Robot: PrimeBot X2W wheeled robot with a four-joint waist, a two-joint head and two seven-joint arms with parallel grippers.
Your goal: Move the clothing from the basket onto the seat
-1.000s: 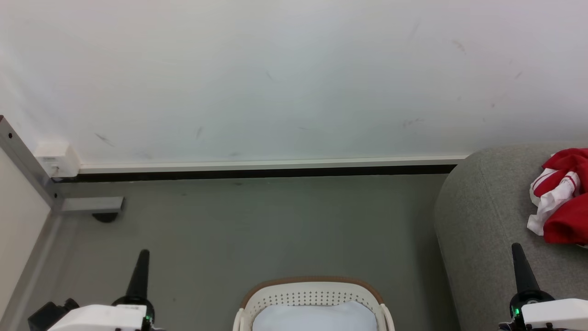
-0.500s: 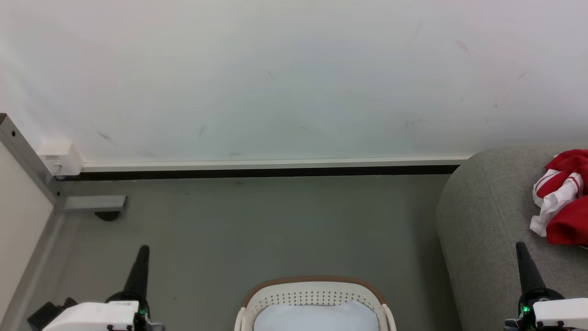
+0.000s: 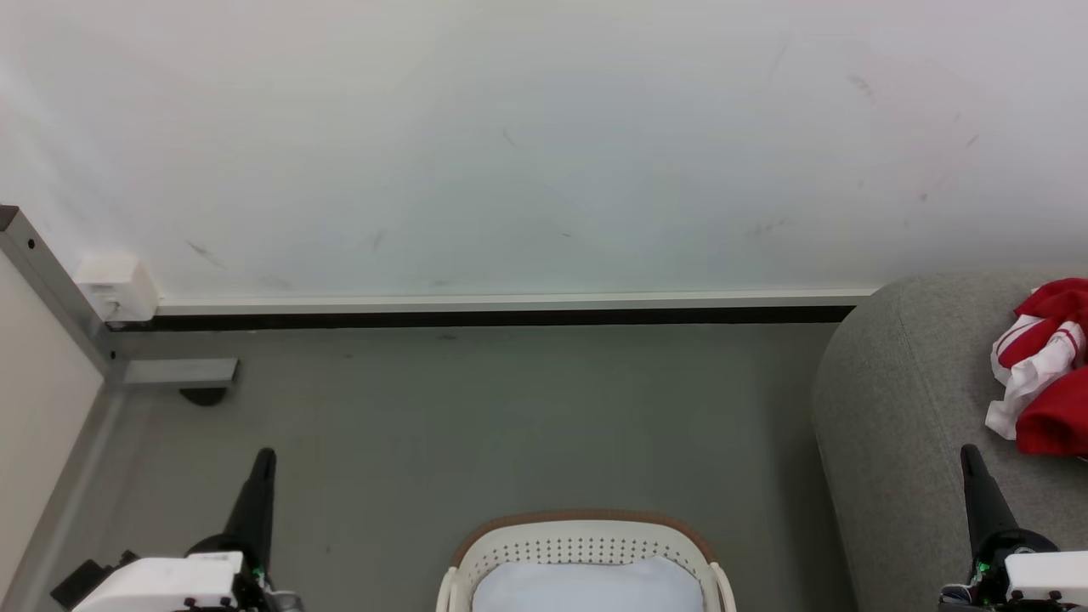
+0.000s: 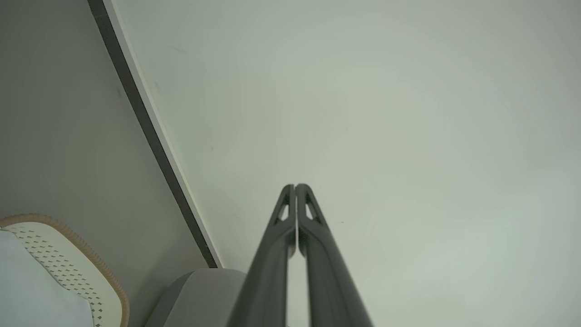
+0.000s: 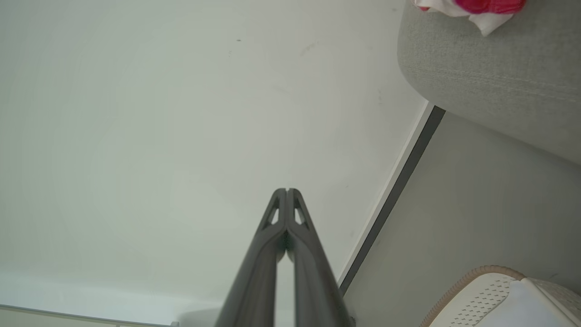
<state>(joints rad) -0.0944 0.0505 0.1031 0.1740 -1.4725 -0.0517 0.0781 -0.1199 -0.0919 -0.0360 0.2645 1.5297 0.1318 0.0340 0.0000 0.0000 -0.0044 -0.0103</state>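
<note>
1. The left gripper [image 3: 263, 463] is closed: its two long dark fingers are pressed together along their length, and nothing is clamped between them. The tips are directed at the pale, scuffed wall [image 3: 510, 153].
2. The right gripper [image 3: 970, 457] is closed in the same manner and nothing is held.
3. The rounded white perforated plastic basket with a brown rim [image 3: 582, 516] is located between the two grippers, rearward of both fingertips and apart from each. It stands on the grey floor [image 3: 510, 408].
4. In the visible part of the basket a plain white cloth liner [image 3: 586, 586] is found. The nearer part is cut off at the picture edge.
5. The large light-grey fabric-upholstered seat [image 3: 901, 408] is found beside and beneath the right gripper. The red sports clothing with white panels [image 3: 1050, 382] lies bunched on it, ahead of the right fingertips and slightly to their right, apart from them.
6. Progress is judged as advanced: at least one garment is deposited on the seat. Whether further garments are left in the basket cannot be told. If any are, another reach into the basket would be required.
</note>
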